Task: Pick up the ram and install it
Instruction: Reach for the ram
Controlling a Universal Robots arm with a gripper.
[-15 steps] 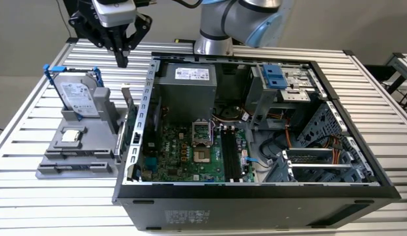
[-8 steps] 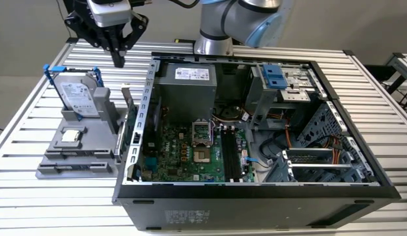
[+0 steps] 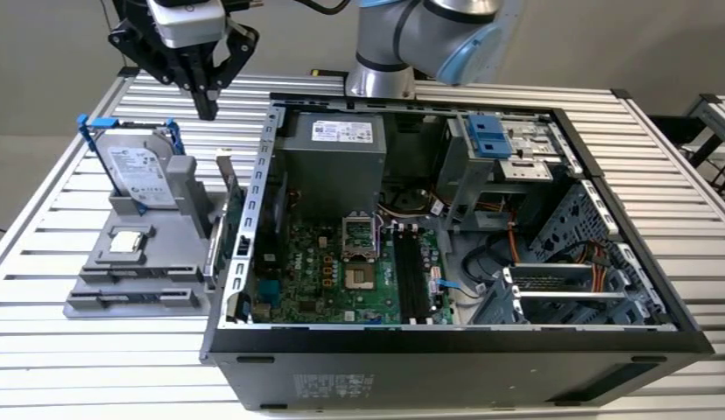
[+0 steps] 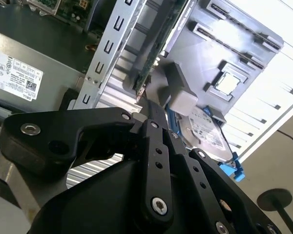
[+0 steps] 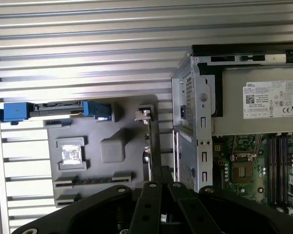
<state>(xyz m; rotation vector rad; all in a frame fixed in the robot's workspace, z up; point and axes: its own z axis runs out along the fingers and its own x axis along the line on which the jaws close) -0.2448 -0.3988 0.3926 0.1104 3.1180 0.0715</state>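
We are still at the approach step. The gripper point(image 3: 206, 106), fingers drawn together and empty, hangs above the gray holder point(image 3: 164, 258) on the desk point(image 3: 59, 350). The ram point(image 5: 93, 179) appears to be the dark strip in a holder slot, untouched. A grasp calls for parted fingers lined along its thin edge.

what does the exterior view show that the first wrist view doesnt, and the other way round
Exterior view adds: the arm's base behind the case, the blue drive bay and the metal drive cage on the exterior view's right. First wrist view adds: the case's rear panel at a steep slant, with its vent grille. Both: the gripper, shut and empty, the grey fixture, the hard drive, the processor chip, the motherboard.
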